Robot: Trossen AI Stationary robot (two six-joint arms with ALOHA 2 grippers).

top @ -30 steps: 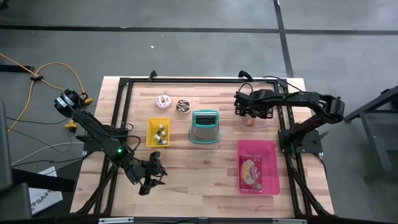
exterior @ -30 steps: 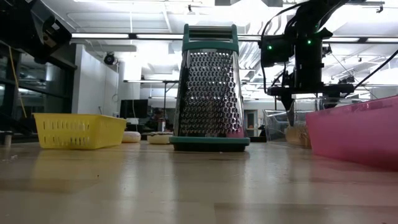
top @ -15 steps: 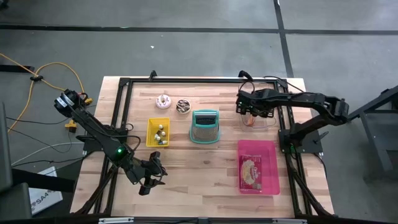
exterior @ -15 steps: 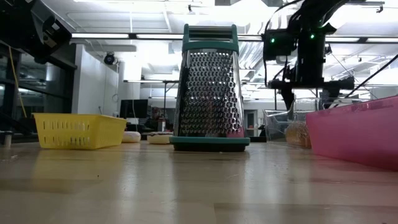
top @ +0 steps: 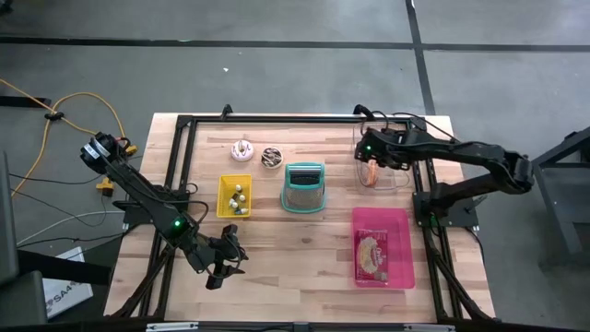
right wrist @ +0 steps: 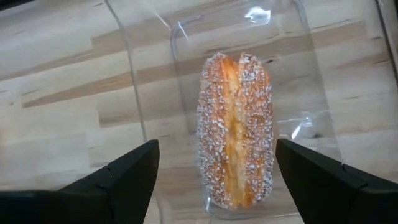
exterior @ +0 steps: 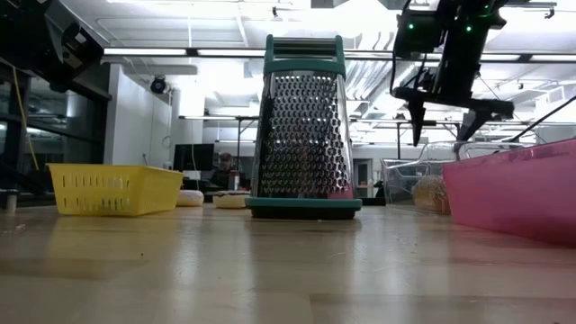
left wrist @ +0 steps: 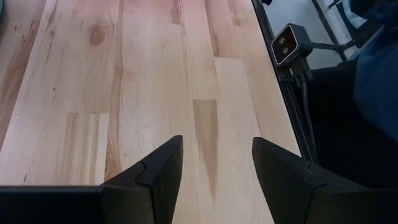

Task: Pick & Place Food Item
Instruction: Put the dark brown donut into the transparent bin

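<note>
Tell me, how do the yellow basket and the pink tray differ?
The yellow basket is smaller and slotted-walled; the pink tray is larger with solid walls. The basket holds several small items, the tray one flat packet. The basket sits left of the grater, the tray to its right, nearer the front edge. Both are open-topped and rest on the table.

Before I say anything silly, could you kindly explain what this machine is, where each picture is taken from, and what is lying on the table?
It is a robot with two dark arms at a wooden table, each ending in a two-finger gripper. One picture looks straight down, one looks level across the tabletop, and one camera sits on each wrist. The left gripper waits open near the front edge, holding nothing. The right gripper hangs open above a clear container holding a sugared pastry. Also on the table: a teal grater, a yellow basket and a pink tray with a packet inside.
</note>
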